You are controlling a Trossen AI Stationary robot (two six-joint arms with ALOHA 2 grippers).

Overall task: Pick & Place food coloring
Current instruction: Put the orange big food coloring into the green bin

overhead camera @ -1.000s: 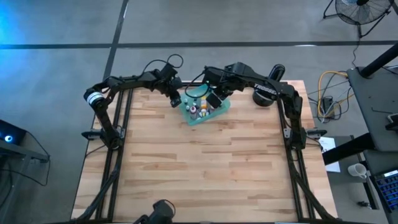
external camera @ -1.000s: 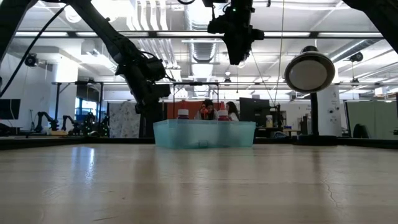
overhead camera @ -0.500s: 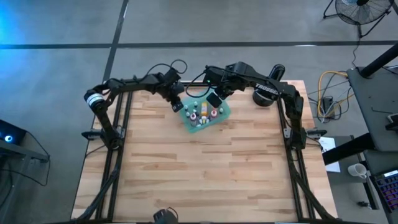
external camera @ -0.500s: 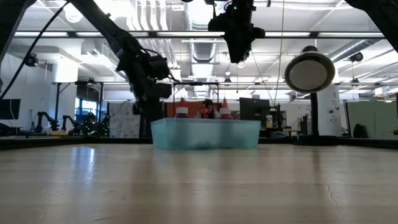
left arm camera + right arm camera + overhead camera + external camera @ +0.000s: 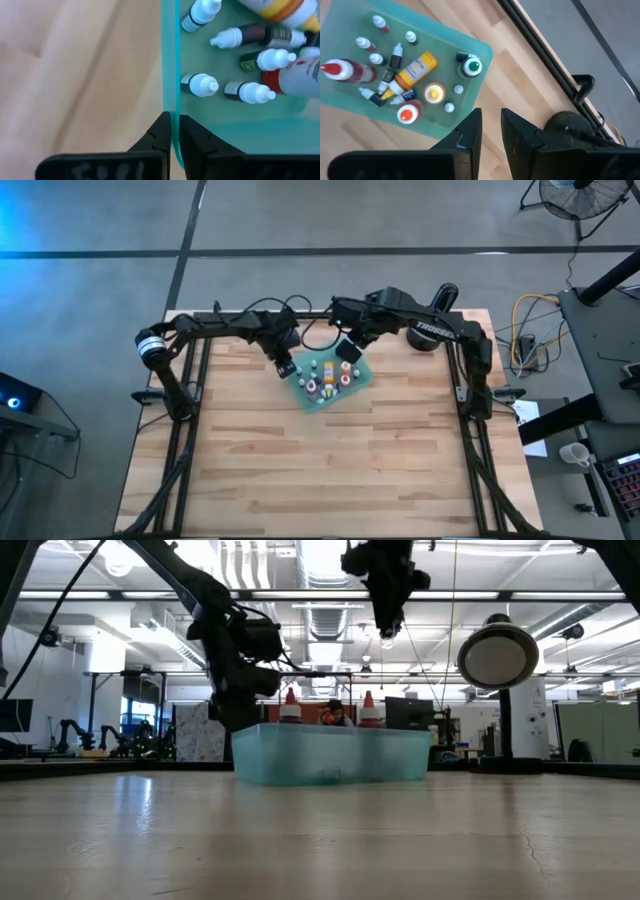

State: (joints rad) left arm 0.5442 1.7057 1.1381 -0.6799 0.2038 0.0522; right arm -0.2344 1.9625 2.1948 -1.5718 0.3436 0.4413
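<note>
The food coloring bottles (image 5: 395, 55), tiny and white-capped, stand and lie on the floor of a translucent teal tray (image 5: 315, 405) in the far middle of the table. Some larger bottles are among them. My left gripper (image 5: 284, 366) is at the tray's left wall, shut on it. My right gripper (image 5: 350, 352) hangs above the tray's far right part and holds nothing; its fingers (image 5: 491, 120) stand a narrow gap apart. In the low view the tray (image 5: 330, 755) rests flat on the table, and red cone caps (image 5: 290, 700) show above its rim. My left gripper (image 5: 171, 131) pinches the tray's left wall (image 5: 170, 107) at its upper edge. One finger is inside the tray and one outside. It comes from above, pointing down. The tray's bottom rests on the table.
A black round lamp-like device (image 5: 425, 335) stands at the far right of the table, close to my right arm. In the tray lie a yellow-orange bottle (image 5: 415, 67) and a red one (image 5: 345, 70). Bare wood fills the table's near half.
My left gripper has moved toward the table's near edge, keeping hold of the tray wall. The tray has slid with it along the table toward the near edge and turned a little. My right gripper has stayed above the tray.
</note>
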